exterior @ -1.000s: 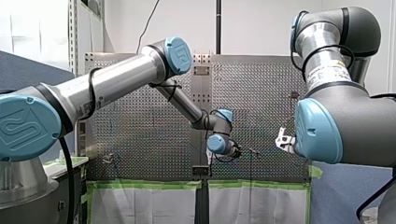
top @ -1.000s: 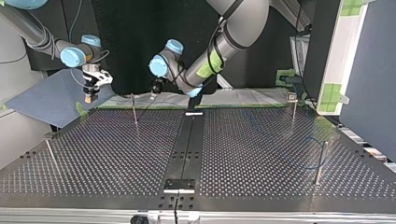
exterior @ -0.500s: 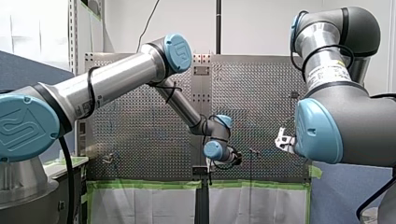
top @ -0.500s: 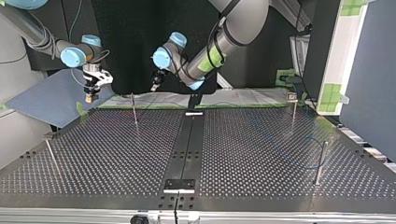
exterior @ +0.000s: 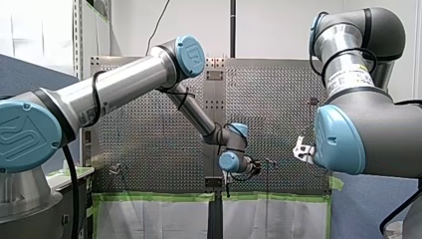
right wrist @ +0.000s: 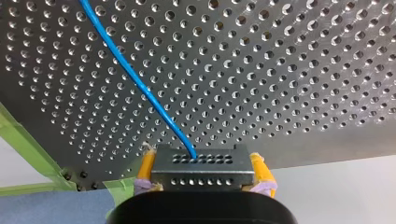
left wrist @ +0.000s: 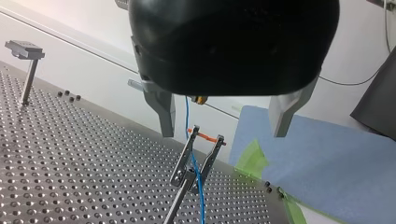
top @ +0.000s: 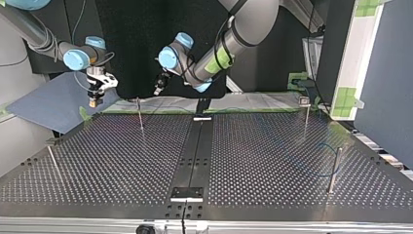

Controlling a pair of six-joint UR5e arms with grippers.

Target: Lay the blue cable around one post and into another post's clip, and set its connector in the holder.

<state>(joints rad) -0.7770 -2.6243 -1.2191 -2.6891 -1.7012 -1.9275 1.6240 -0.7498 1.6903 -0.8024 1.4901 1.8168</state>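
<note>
The left arm [exterior: 124,82] is stretched long across the front view, elbow high, forearm dropped toward the table's middle; in the top view its wrist is bent over and the left gripper [top: 159,89] is pointed down at a slight tilt, hung just above the clip post [top: 140,114], at about two o'clock of it; the metal fingers [left wrist: 163,112] are spread wide, with nothing touched between them; seen along that gripper, the forked clip [left wrist: 183,161] is framed ahead between the fingers, an orange band [left wrist: 205,136] is stretched across the fork's tips, and the blue cable [left wrist: 187,116] is threaded down through the fork.

Over to the right arm [top: 29,27]: it is brought in from the top view's ten o'clock corner; the right gripper [top: 94,97] is hung straight down by the far edge of the table [top: 122,161] at eleven o'clock, near the blue mat [top: 44,105]; its yellow pads [right wrist: 146,168] are clamped on the connector [right wrist: 201,169], a grey perforated block held off the table; the cable is led out of the connector's face and away over the perforated plate; at four o'clock in the top view a faint blue curve is seen by a plain post [top: 333,168]; whether it goes round that post or lies beside it cannot be told.
</note>
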